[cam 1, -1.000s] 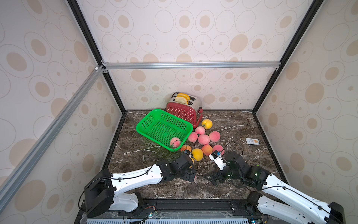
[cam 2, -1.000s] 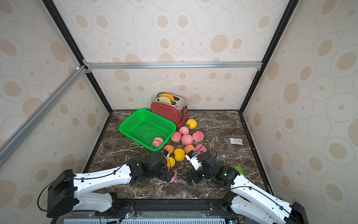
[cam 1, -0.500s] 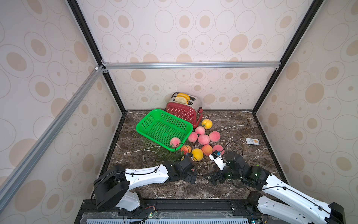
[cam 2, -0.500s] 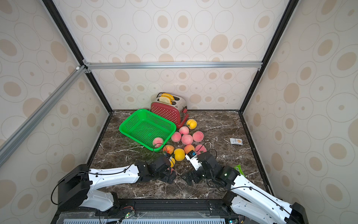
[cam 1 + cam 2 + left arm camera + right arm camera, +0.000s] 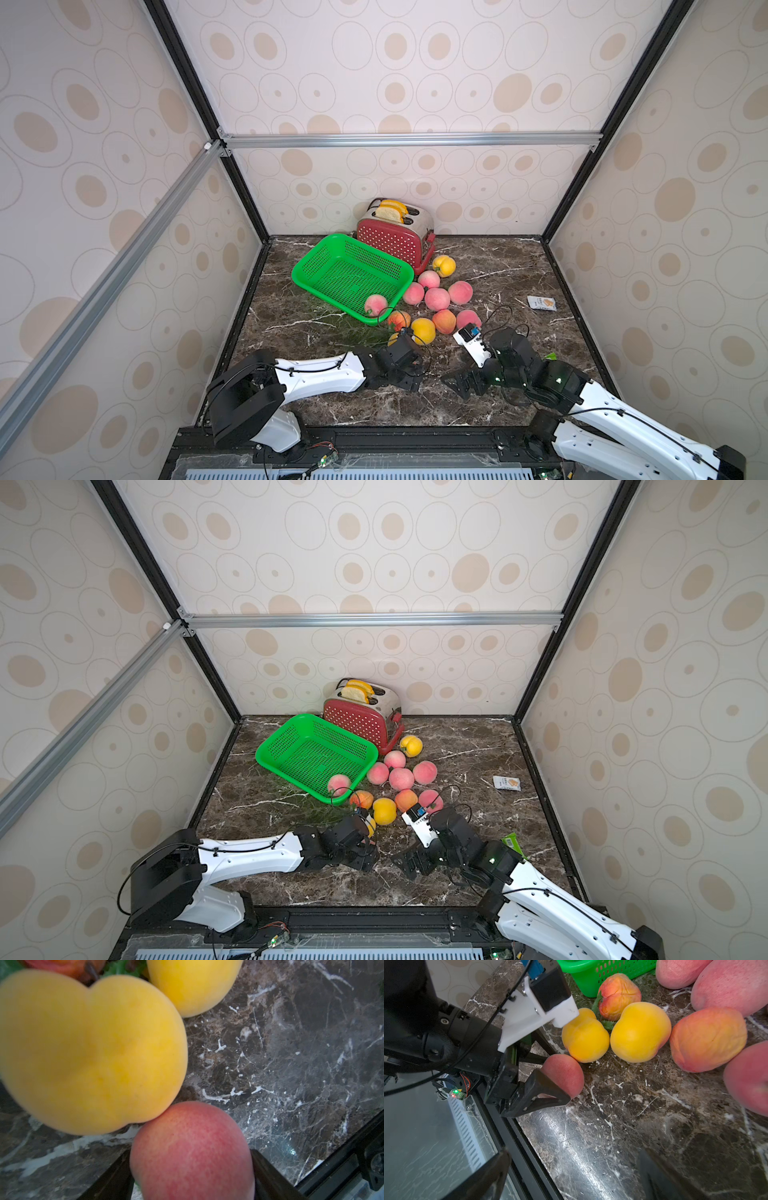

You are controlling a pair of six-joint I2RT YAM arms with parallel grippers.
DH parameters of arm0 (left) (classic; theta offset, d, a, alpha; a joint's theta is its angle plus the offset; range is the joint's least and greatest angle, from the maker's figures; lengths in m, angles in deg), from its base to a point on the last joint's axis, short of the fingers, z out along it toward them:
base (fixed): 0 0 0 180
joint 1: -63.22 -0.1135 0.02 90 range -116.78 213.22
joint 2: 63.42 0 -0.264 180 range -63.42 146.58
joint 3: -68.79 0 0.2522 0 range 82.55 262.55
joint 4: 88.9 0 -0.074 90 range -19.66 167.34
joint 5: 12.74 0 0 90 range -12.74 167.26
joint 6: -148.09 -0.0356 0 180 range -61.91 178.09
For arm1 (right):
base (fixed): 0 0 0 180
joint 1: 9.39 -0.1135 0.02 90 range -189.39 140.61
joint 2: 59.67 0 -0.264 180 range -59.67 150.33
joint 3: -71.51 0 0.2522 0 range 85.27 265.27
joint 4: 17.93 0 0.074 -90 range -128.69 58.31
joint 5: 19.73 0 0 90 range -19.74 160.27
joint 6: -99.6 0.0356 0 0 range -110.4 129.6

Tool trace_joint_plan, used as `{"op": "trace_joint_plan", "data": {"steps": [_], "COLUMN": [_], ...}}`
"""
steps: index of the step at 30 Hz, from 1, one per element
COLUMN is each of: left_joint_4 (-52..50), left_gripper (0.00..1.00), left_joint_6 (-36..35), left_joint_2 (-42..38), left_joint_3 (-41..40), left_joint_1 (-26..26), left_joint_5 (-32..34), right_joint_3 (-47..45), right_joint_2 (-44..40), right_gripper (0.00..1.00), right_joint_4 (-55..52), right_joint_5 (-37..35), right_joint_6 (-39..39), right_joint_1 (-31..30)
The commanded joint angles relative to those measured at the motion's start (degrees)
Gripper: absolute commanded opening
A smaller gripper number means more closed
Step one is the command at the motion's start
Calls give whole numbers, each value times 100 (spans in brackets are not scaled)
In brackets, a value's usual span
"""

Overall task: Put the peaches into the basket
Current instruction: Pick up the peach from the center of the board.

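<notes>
My left gripper (image 5: 190,1159) is shut on a pink-red peach (image 5: 187,1136), with a dark finger pressed against each side of it. The right wrist view shows that peach (image 5: 566,1072) resting on the marble against a yellow peach (image 5: 584,1039). In both top views the left gripper (image 5: 409,380) hides the held peach. The green basket (image 5: 332,245) holds one pink peach (image 5: 375,304) in its near corner. Several more peaches (image 5: 436,298) lie on the table beside it. My right gripper (image 5: 457,382) stands open and empty over bare marble near the front edge (image 5: 571,1167).
A red white-dotted toaster (image 5: 395,239) with bread slices stands behind the basket at the back wall. A small packet (image 5: 541,302) lies at the right. A green scrap (image 5: 550,356) shows by the right arm. The table's black front rail (image 5: 517,1147) runs just under both grippers.
The left arm has stretched out lower over the table and its jaws have closed in on the pink-red peach. The right arm has shifted slightly to the right.
</notes>
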Motion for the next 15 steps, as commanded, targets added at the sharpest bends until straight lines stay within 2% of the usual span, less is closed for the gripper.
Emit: {"op": "trace_joint_plan", "data": {"steps": [1,9,15], "left_joint_4": [-178,-1243,-1715], "left_gripper": [74,72,73], "left_joint_6": [109,-14,-373], "left_joint_2": [-130,-925,-816], "left_joint_3": [-30,456,1217], "left_joint_1": [95,271,271], "left_joint_5": [-71,85,262], "right_joint_3": [22,48,398], "right_joint_2": [-104,-155,135], "right_gripper": [100,100,100], "right_joint_4": [-138,-198,-274], "right_joint_5": [-154,-366,-481], "right_joint_6": [20,-63,-225], "right_joint_1": [-46,-38,-44]}}
